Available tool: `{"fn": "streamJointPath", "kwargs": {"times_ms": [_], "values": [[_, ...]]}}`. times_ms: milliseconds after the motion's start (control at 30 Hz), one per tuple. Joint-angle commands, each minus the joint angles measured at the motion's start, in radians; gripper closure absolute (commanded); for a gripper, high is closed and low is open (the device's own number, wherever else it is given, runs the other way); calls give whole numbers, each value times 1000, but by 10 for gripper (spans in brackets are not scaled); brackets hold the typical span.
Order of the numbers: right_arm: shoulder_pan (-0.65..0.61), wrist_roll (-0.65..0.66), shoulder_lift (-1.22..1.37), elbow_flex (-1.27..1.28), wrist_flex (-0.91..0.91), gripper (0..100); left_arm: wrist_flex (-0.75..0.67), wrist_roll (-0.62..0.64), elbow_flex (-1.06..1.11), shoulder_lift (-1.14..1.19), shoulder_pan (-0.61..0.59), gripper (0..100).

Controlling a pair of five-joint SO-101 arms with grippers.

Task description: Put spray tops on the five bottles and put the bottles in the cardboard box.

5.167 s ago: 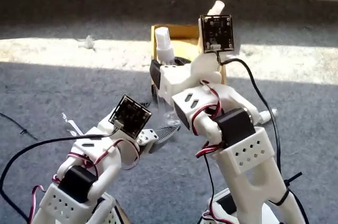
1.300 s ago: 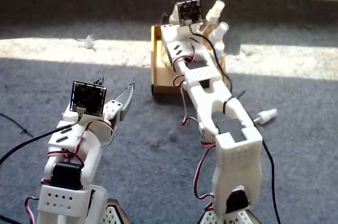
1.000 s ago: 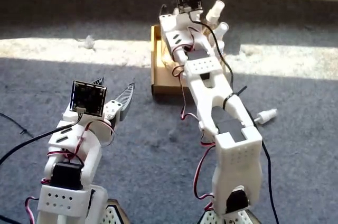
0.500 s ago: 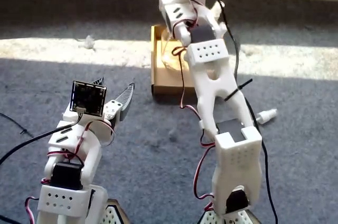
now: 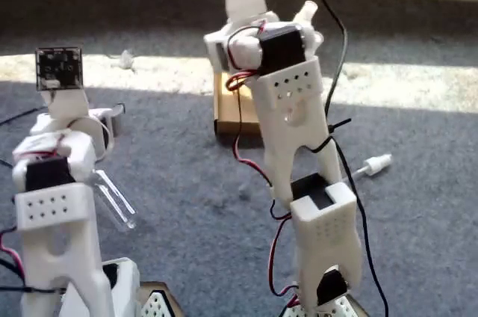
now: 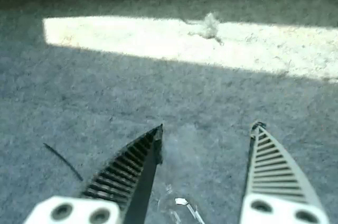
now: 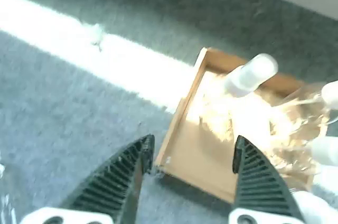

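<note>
Hanging above the cardboard box (image 5: 228, 111) at upper centre of the high view, the right gripper (image 7: 194, 139) has its jaws spread wide with nothing between them. Its wrist camera looks down on the box's near wall and bare floor. The box sits on grey carpet (image 5: 187, 182) where a sunlit band (image 5: 418, 85) crosses.

Inside the box: clear bottles (image 7: 311, 108) crowded toward one side, heavy glare, count unsure. One white spray top (image 7: 251, 73) stands out plainly on a bottle. In the high view a white nozzle (image 5: 308, 12) pokes up behind the arm.

Loose spray top (image 5: 376, 162) lies on its side on the carpet, right of centre, well apart from the box.

Left arm stands at the left edge of the high view. Left gripper (image 6: 207, 127) is wide open, empty, and pointed at bare carpet. Clear bottle (image 5: 113, 199) lies tilted on the carpet at lower left, just beside the left arm; cannot tell whether it bears a top. Faint clear shape (image 6: 177, 205) near the base of the left fingers, too dim to name.

Small white tuft (image 5: 125, 57) lies in the sunlit band at upper left, well apart from the box.
</note>
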Motion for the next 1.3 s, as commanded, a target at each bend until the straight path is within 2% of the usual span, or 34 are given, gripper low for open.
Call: {"fn": "streamJointPath", "kwargs": {"times_ms": [0,200,367,600,700,800,1000,1267], "values": [[-116,-3,1,73,56,788,235,-91,-418,340,-156,755],[-300,-8,1,291,-104,786,347,-255,-822,590,-464,755],[-438,-120,4,423,-300,786,334,-393,-975,792,-702,755],[-535,-140,2,679,-547,786,95,-404,-1150,1076,-995,754],[-559,-140,2,768,-605,786,63,-410,-1225,1178,-1017,754],[-556,-140,2,816,-639,786,63,-474,-1273,1260,-1007,754],[-576,-140,4,822,-648,786,63,-477,-1377,1351,-1010,754],[-587,-140,68,875,-943,788,64,-477,-1379,1363,-1010,754]]}}
